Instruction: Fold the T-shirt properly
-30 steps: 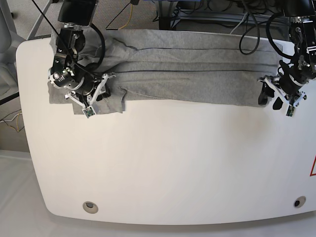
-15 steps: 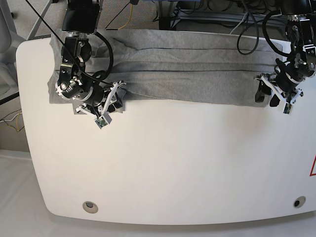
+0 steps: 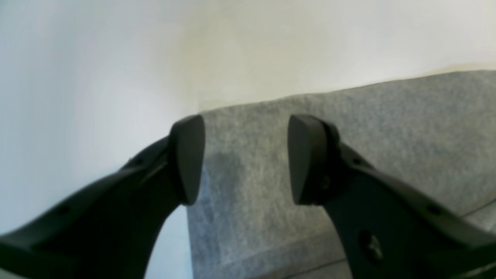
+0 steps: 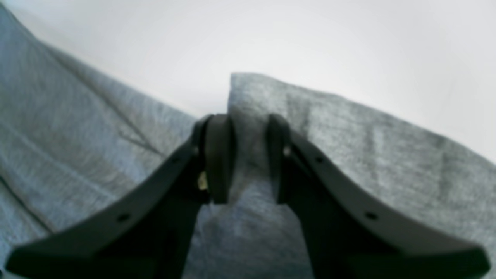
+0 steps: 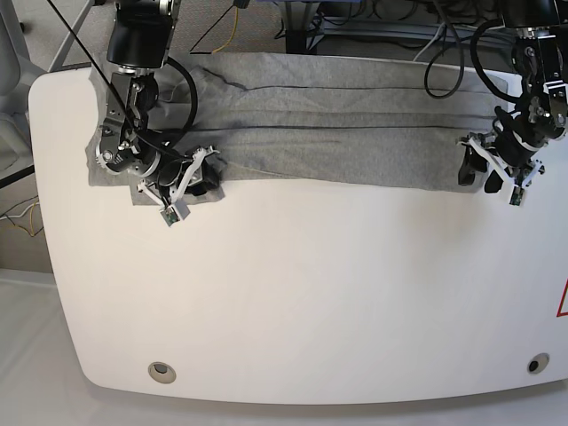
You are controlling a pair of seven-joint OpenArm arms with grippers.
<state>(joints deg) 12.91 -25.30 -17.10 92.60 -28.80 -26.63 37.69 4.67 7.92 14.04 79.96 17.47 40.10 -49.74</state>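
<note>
The heather-grey T-shirt [image 5: 355,133] lies in a long folded band along the far edge of the table, plain side up. In the base view my right gripper [image 5: 197,177] is at the shirt's left end. The right wrist view shows this gripper [image 4: 250,155] part open above the T-shirt [image 4: 368,147], holding nothing. My left gripper [image 5: 486,173] hovers at the shirt's right end. Seen from the left wrist, the gripper [image 3: 246,159] is open over the corner of the T-shirt [image 3: 387,135], with nothing between its fingertips [image 3: 188,155].
The white table [image 5: 293,293] stretches toward the front, with two round grommets [image 5: 161,371] [image 5: 537,363] near its front edge. Cables [image 5: 373,27] and floor lie behind the far edge. A red mark [image 5: 563,302] sits at the right border.
My right gripper has shifted right along the shirt's left end. The left gripper has barely moved, still open.
</note>
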